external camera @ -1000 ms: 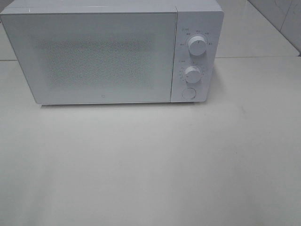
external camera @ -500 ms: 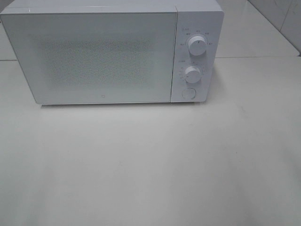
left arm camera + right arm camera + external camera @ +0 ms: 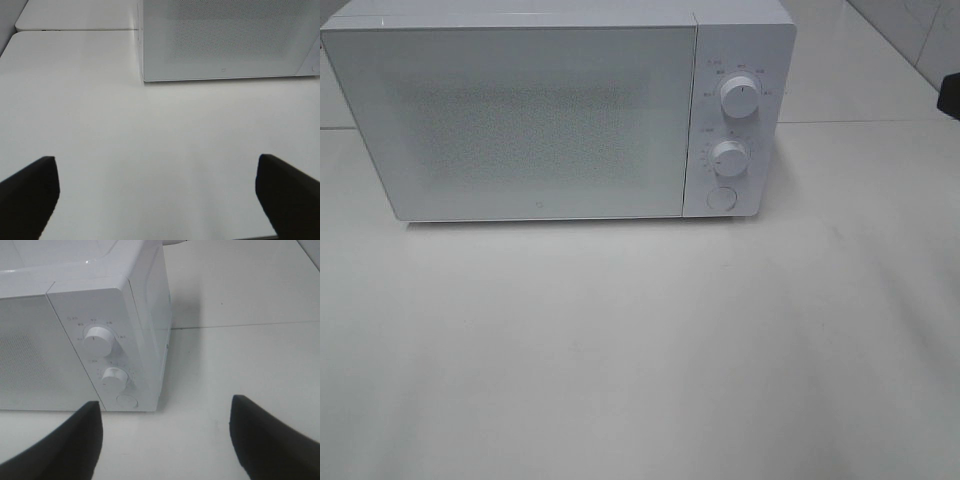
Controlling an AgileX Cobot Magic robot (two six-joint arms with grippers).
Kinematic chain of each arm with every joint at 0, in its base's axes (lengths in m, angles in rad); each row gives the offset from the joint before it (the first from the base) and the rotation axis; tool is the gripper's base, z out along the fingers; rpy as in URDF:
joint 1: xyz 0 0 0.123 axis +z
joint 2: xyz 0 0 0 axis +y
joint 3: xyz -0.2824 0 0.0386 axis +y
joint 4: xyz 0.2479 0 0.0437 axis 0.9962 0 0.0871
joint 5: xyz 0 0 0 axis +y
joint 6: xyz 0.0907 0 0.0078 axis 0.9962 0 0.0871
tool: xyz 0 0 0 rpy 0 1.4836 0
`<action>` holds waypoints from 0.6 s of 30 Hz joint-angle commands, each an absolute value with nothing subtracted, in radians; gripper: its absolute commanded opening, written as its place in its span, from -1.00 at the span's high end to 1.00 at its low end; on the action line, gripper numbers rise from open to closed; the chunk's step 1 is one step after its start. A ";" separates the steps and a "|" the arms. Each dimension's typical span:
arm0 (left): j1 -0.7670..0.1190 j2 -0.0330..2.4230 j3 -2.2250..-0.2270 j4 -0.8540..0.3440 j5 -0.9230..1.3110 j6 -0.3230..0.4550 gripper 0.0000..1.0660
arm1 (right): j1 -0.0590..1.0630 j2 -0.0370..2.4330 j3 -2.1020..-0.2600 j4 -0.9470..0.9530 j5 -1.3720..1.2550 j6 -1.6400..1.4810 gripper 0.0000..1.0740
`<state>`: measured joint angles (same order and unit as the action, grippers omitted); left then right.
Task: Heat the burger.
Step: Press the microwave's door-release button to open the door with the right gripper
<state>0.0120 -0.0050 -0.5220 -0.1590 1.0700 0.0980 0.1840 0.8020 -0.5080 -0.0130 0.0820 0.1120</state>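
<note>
microwave (image 3: 555, 115): closed, dial lettering (image 3: 93, 320) unreadable | left pincer (image 3: 156, 165): released | right pincer (image 3: 165, 405): released

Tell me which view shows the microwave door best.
Exterior high: the whole door shows, face-on and shut. Left wrist crops off its upper part; right wrist catches only the strip beside the control panel.

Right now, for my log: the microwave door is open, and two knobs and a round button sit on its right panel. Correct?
No. The door is shut, flush with the panel, as the exterior high view shows. The upper knob, lower knob and round button do sit on that right panel.
</note>
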 commanded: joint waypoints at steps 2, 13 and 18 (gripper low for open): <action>0.013 -0.020 -0.518 -0.163 1.067 0.097 -0.88 | 0.177 0.890 -0.512 -0.020 -0.069 0.124 -0.29; 0.013 -0.020 -0.518 -0.163 1.067 0.097 -0.88 | 0.177 1.146 -0.512 -0.020 -0.394 0.113 -0.29; 0.013 -0.020 -0.518 -0.163 1.067 0.097 -0.88 | 0.178 1.292 -0.511 -0.020 -0.588 0.111 -0.29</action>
<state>0.0120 -0.0050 -0.5220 -0.1590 1.0700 0.0980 0.1840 1.2420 -0.5080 -0.0130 -0.4830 0.1130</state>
